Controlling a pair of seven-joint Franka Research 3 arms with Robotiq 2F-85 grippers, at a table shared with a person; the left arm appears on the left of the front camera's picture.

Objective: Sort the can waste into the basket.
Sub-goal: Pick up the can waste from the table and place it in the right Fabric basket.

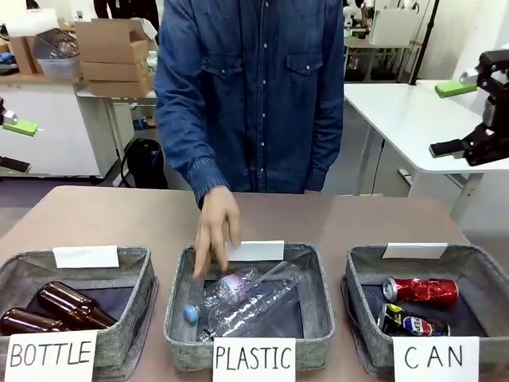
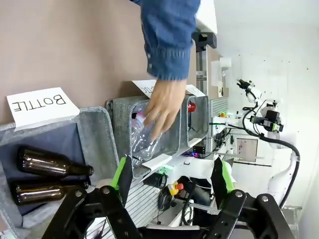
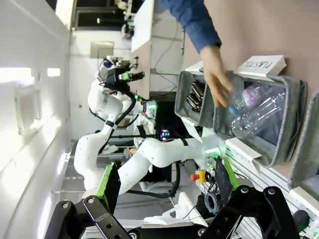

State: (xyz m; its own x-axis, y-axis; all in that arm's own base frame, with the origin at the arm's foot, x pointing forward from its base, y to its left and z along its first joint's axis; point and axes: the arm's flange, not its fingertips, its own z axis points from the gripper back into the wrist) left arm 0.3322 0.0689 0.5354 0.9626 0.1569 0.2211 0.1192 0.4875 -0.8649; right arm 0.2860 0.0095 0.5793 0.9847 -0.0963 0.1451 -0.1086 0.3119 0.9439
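- Front view: grey woven-fabric square basket signed "CAN" (image 1: 477,274) at the table's near right corner, holding both pieces of can waste.
- Red metal drink can with silver ends (image 1: 421,290) lying on its side toward the far wall of the CAN basket; black metal drink can with blue-red-white logo (image 1: 411,324) lying just nearer, tilted, close beside the red one.
- Like grey basket signed "PLASTIC" (image 1: 318,306) left of the CAN basket, with clear plastic bottles (image 1: 248,302) lying inside; a person's hand (image 1: 216,231) in a blue denim sleeve reaching down onto its far-left rim, fingertips at a bottle.
- Third grey basket signed "BOTTLE" (image 1: 135,318) farther left still, with two brown glass bottles (image 1: 60,309) lying inside.
- Right gripper (image 1: 469,115) raised well above and behind the CAN basket at the picture's right edge, green pad showing, nothing between the fingers.
- Left wrist view: left gripper (image 2: 173,178) with green-padded fingers spread apart, empty, hanging off the table beside the BOTTLE basket; CAN basket seen farthest away, a red spot of the red can inside.
- Right wrist view: right gripper (image 3: 165,181) spread wide, empty; PLASTIC basket and the person's hand beyond, at the upper right.
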